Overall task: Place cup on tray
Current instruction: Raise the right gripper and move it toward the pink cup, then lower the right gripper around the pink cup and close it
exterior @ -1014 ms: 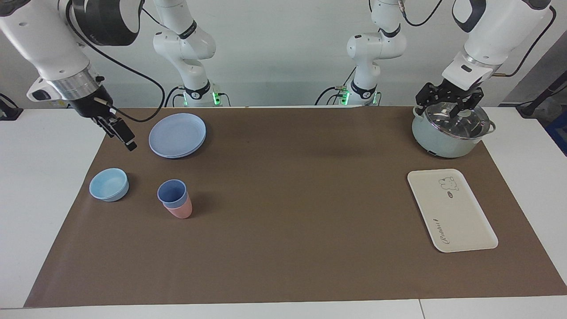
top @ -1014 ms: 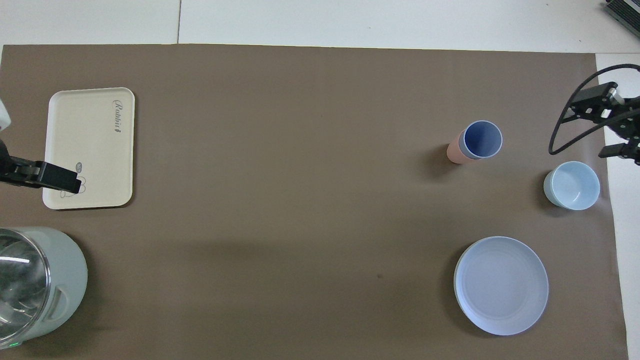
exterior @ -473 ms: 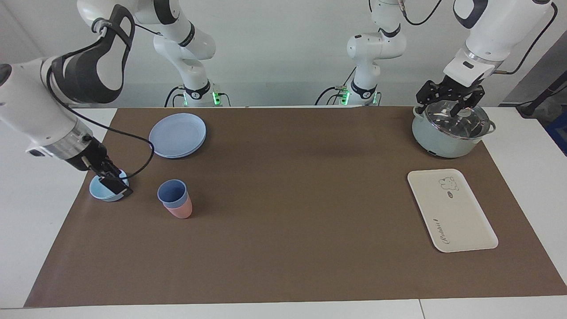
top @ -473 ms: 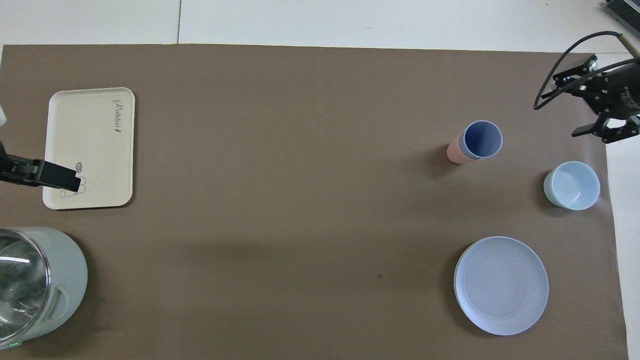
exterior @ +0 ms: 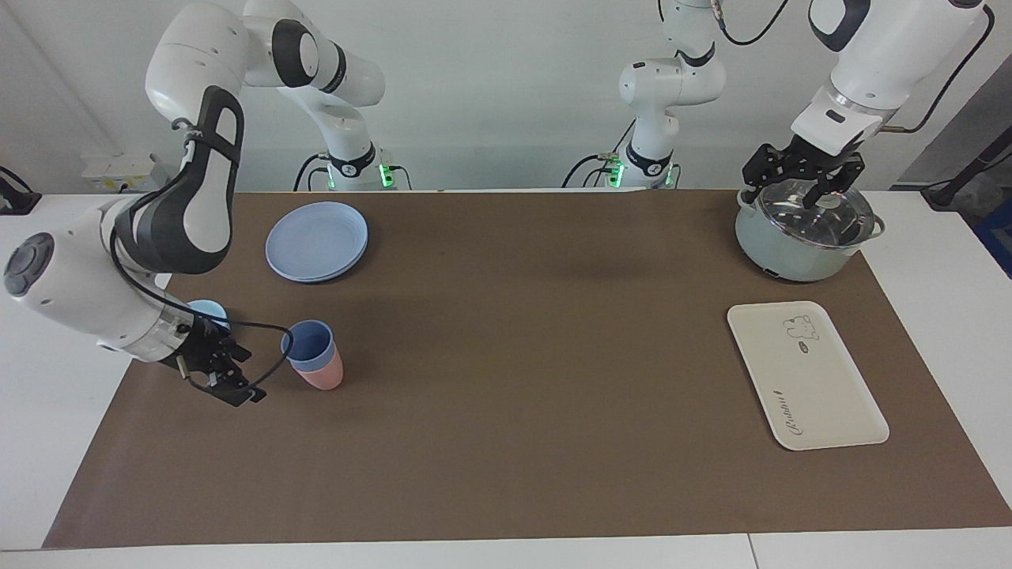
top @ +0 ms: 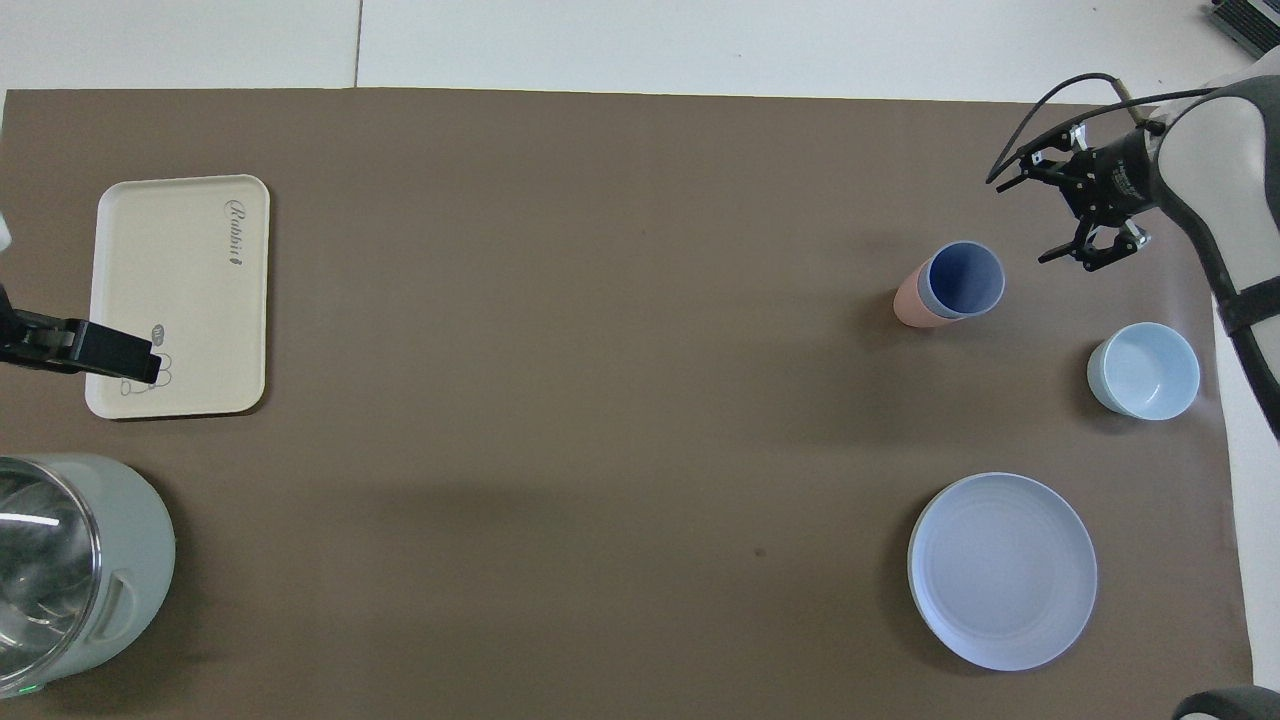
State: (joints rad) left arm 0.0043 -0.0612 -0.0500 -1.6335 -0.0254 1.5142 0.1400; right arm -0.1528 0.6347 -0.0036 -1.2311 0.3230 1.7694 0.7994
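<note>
- The right hand (exterior: 235,378) hangs low over the tabletop (exterior: 522,332), just beside the cup (exterior: 307,344) and apart from it. In the overhead view its two fingers (top: 1020,170) stand spread, so it is open and holds nothing.
- The cup stands upright toward the right arm's end of the tabletop, nested in a pink cup (exterior: 324,376). Only its blue upper part shows above the pink one.
- The likeliest trouble, to my mind: a grip taken too low would close on the pink cup as well, and both would come up together. If the two are wedged, the pink one could ride along and drop off midway.
- A sideways approach that clips the rim could tip the nested pair over, as they look light and stand on a narrow base.
- The light-blue bowl (exterior: 207,309) sits right by the right arm's wrist, partly hidden by it in the facing view. A swing of the wrist could knock it.
- The tray (exterior: 805,374) lies well apart, toward the left arm's end. That makes a long carry or a handover, and a loose pinch on the tapered wall might slip.
- The left hand (exterior: 802,175) waits, open, high over the tray, beside the lidded pot (exterior: 802,233), which stands nearer to the robots than the tray. Its arm could crowd the placing.
</note>
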